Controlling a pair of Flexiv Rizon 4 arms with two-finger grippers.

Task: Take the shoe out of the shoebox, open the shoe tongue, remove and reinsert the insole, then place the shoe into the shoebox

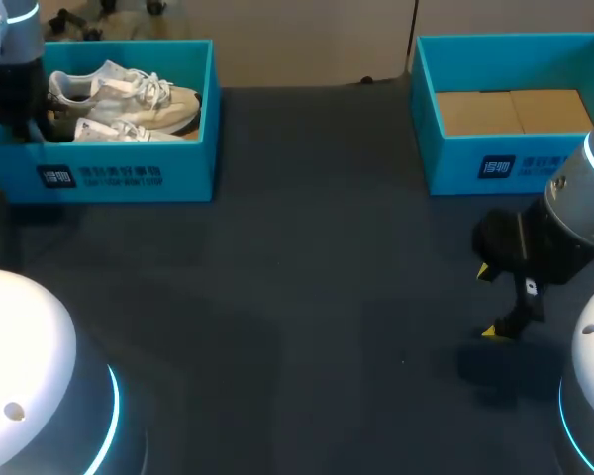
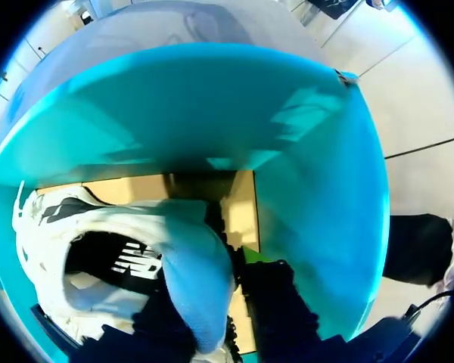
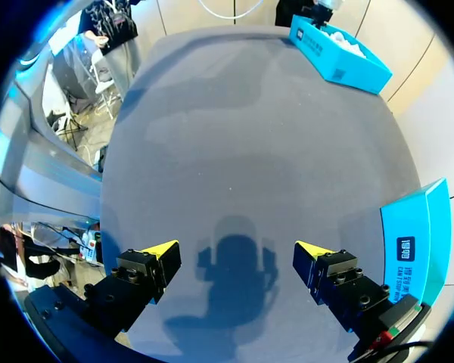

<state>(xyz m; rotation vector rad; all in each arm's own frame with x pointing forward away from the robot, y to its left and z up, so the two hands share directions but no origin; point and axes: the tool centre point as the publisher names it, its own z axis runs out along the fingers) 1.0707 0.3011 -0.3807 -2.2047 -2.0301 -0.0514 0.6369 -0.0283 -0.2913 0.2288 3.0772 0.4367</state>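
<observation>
Left tool point(image 2: 209, 299): grips the shoe point(image 2: 98, 249) heel in the far left shoebox point(image 1: 129, 176).
Right tool point(image 3: 236, 261): open over the near table point(image 1: 277, 297).

Robot lab: two arms point(image 1: 574, 213), table point(image 1: 297, 297)

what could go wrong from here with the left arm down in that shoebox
1. The left gripper is at the heel of one shoe. The second shoe lies close beside it and may get dragged along.
2. If it is lifted by the heel, the toe could catch the shoebox wall and shift the box.
</observation>
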